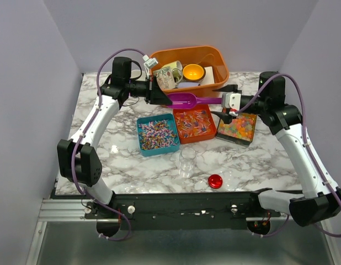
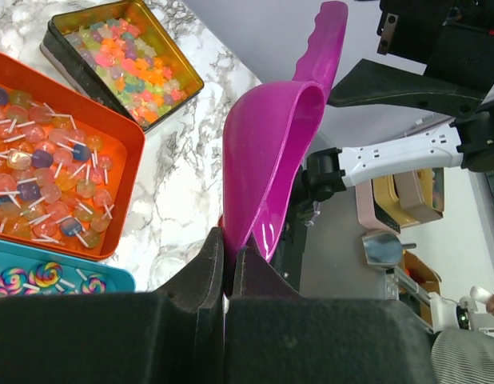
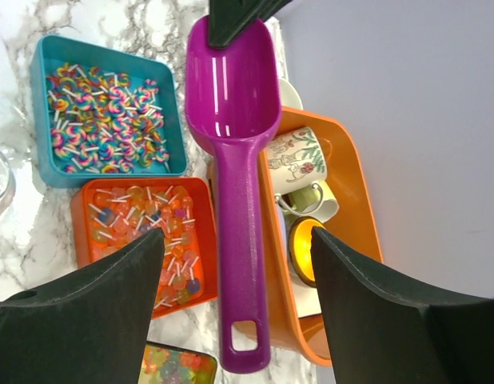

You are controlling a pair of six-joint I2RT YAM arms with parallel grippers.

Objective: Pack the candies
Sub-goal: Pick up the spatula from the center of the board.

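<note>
The purple scoop (image 3: 231, 144) is pinched at its bowl tip by the left gripper (image 3: 231, 32); its handle is flanked, untouched, by the spread fingers of the right gripper (image 3: 237, 240); candies (image 3: 111, 112) are held in a teal tray (image 3: 103, 46) and an orange tray (image 3: 77, 224)

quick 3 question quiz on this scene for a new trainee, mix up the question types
1. True or false: the left pincer is shut on the bowl end of the scoop.
2. Of the teal tray, the orange tray and the dark tin, which sits in the middle of the row? A teal tray, B orange tray, C dark tin.
3. Fill in: the right pincer, with the scoop's handle between its fingers, is ____ (open or shut).

Key: 1 true; 2 B; 3 open.
</note>
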